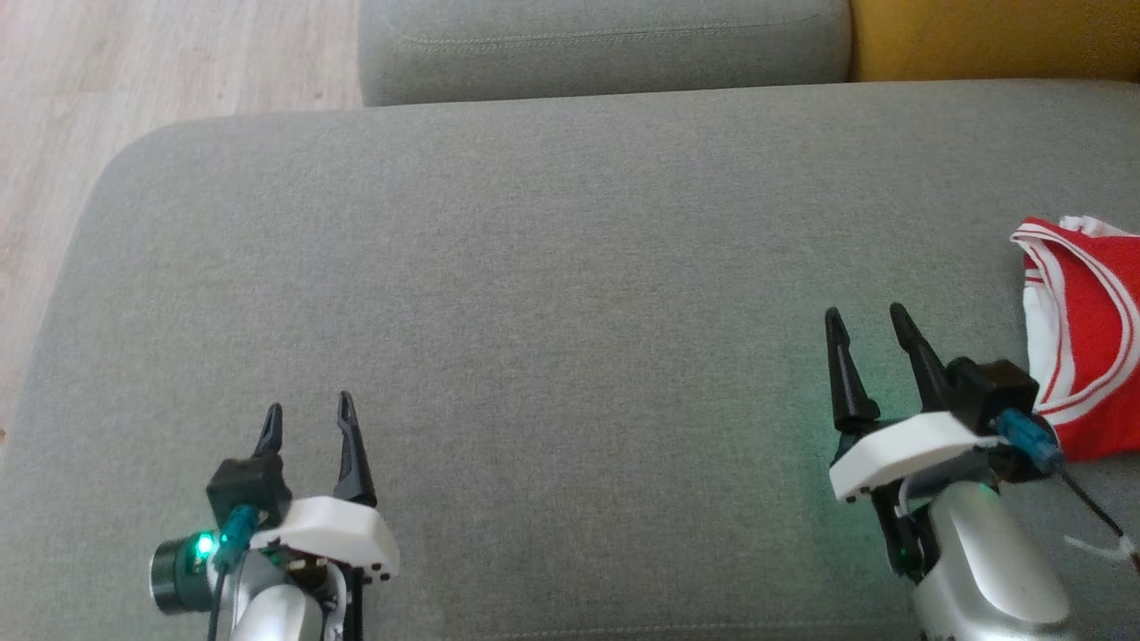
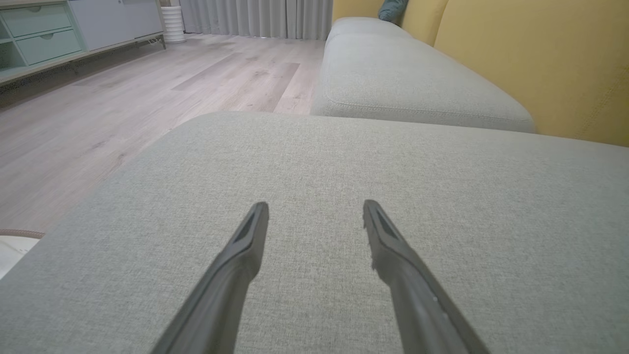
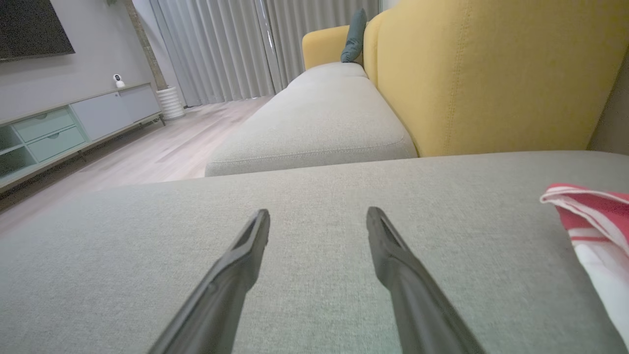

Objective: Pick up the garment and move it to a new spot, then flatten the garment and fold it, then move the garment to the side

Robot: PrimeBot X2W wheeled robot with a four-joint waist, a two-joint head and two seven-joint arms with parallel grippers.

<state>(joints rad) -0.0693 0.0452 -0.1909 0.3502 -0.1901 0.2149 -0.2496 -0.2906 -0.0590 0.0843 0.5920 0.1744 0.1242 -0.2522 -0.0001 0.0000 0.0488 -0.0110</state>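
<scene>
At the right edge of the grey cushion [image 1: 534, 312], the red-and-white garment [image 1: 1091, 356] is seen, unheld. The right gripper [image 1: 865, 310] beside it and the left gripper [image 1: 309, 402] are spread, empty. Whether it is folded or merely bunched cannot be told, so progress is left unclear.
</scene>
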